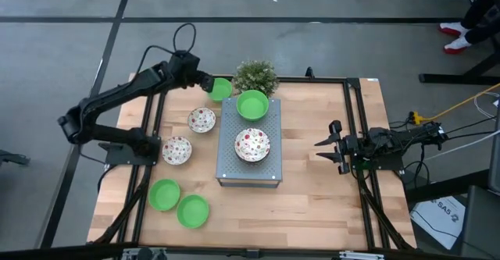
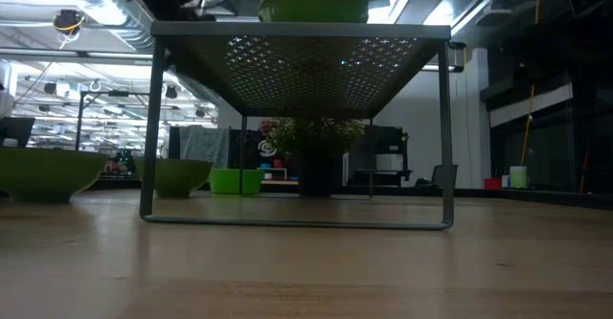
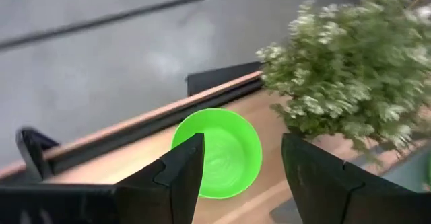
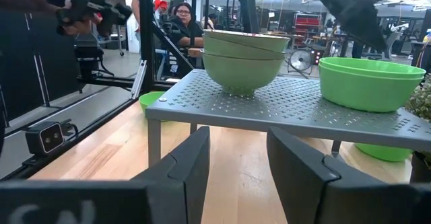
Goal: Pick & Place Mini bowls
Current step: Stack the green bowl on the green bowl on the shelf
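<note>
A plain green mini bowl (image 1: 222, 88) (image 3: 219, 153) rests on its base at the table's far edge, left of the potted plant (image 1: 255, 76). My left gripper (image 1: 208, 83) (image 3: 244, 143) hangs open over it, one finger above the bowl's hollow and the other past its rim on the plant side. A grey perforated rack (image 1: 226, 162) carries a stack of two green bowls (image 1: 252, 104) and a stack of two bowls with a speckled one on top. Two speckled bowls (image 1: 201, 120) (image 1: 176, 150) and two green bowls (image 1: 164, 194) (image 1: 193, 211) sit on the table to the left. My right gripper (image 1: 320, 151) (image 4: 237, 163) waits open to the right of the rack.
The bushy plant (image 3: 350, 62) stands close beside my left gripper's finger. A raised rail (image 3: 135, 133) runs along the table's far edge just behind the bowl. Bare wood lies between the rack and my right arm. People and equipment show in the room beyond the table.
</note>
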